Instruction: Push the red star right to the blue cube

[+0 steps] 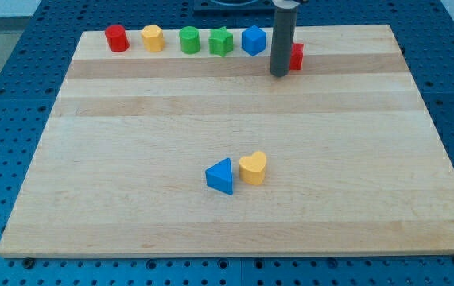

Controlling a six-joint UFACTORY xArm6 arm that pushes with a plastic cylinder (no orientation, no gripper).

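My tip [279, 74] touches the red star [296, 56], just beside the blue cube [254, 40]; no jaws exist. Next, I judge, a small nudge toward the cube.

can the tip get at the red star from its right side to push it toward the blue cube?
Probably yes. My tip sits at the left front of the red star, between it and the blue cube. No block lies on the star's right, so I would circle around first.

- A lab or robotics test bench, judging by the fittings.
- Below my tip [279, 74]: a pale wooden board [234, 222] with toy blocks.
- Around it: a blue perforated table [12, 63] with gridded mounting holes.
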